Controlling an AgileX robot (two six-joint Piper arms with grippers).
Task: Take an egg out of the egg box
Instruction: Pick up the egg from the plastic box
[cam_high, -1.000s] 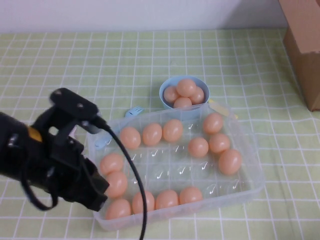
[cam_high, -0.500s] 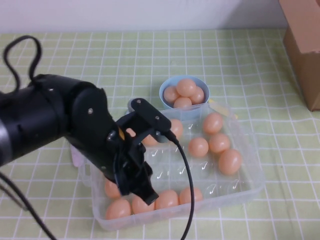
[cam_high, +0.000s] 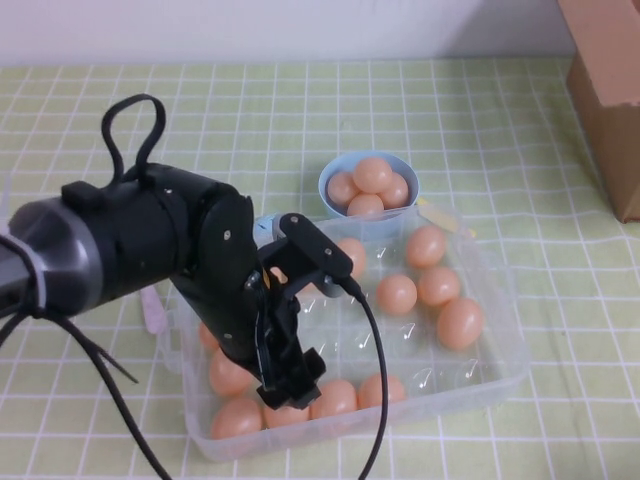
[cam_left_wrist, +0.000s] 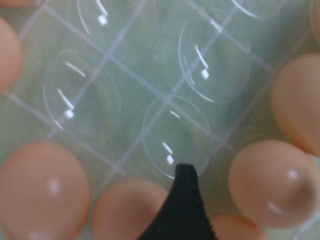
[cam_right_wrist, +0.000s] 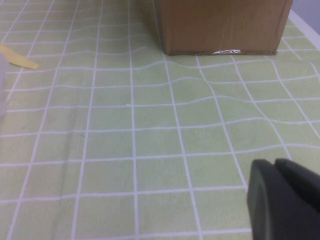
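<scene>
The clear egg box (cam_high: 508, 372) lies in the middle of the table with several peach-orange eggs in its cells, such as one egg (cam_high: 397, 294) at mid right. My left gripper (cam_high: 290, 388) points down into the box's front left part, just above the front row of eggs (cam_high: 336, 397). In the left wrist view one black fingertip (cam_left_wrist: 183, 199) hangs over an empty cell, with an egg (cam_left_wrist: 276, 184) beside it and nothing held; the gripper is open. My right gripper (cam_right_wrist: 282, 200) is shut, empty, low over the tablecloth, and out of the high view.
A light-blue bowl (cam_high: 326, 192) holding several eggs stands just behind the box. A cardboard box (cam_high: 610, 90) stands at the far right, also in the right wrist view (cam_right_wrist: 220, 25). A yellow strip (cam_right_wrist: 17, 59) lies by the box's back corner.
My left arm has swung from the box's front left corner over the box, and the gripper has come down toward the front row of eggs. The eggs have not moved.
</scene>
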